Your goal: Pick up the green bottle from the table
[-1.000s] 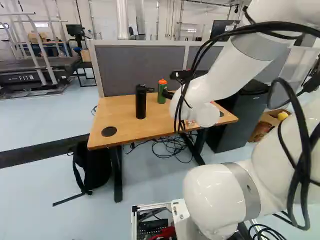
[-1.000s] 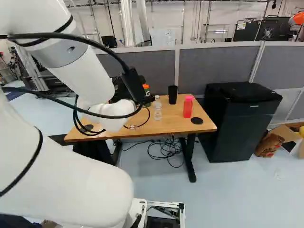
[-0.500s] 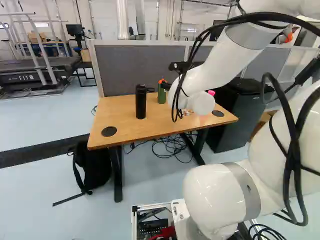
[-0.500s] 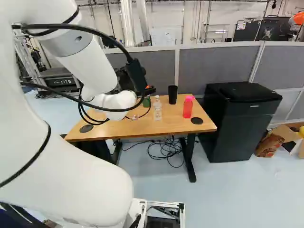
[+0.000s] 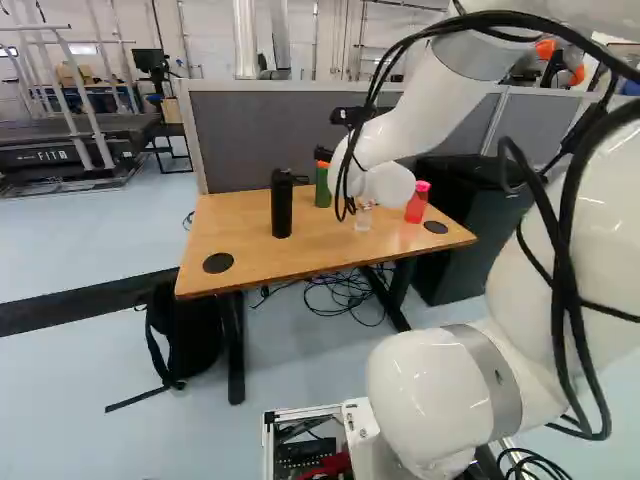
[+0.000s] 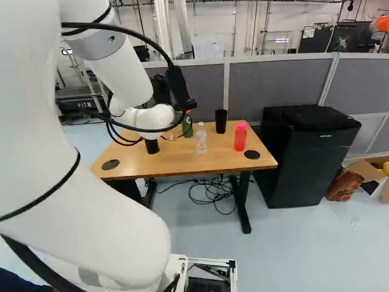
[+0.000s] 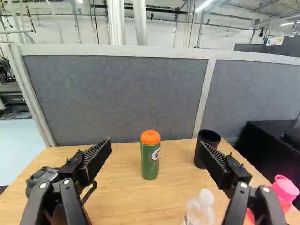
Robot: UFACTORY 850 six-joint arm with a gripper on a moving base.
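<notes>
In the left base view my gripper (image 5: 322, 154) shows as a small black part beside the white wrist, close to the orange cap of the green bottle (image 5: 323, 188). The bottle stands upright towards the back of the wooden table (image 5: 255, 255); the right base view shows the green bottle (image 6: 187, 125) partly behind the arm's end. In the wrist view the gripper (image 7: 155, 146) is open, its fingers wide apart. The green bottle (image 7: 150, 161) stands ahead, lined up with the gap, touched by neither finger.
A clear bottle (image 6: 202, 139), a pink bottle (image 6: 240, 137) and a black cup (image 6: 220, 121) share the table with a black bottle (image 5: 282, 204). Behind it rises a grey partition (image 7: 117, 98). A black cabinet (image 6: 304, 155) stands beside the table; a backpack (image 5: 185, 335) lies below.
The arm's wrist has risen and moved ahead, shifting leftwards in the left base view, where the clear and pink bottles now show more. The base and the green bottle have stayed still.
</notes>
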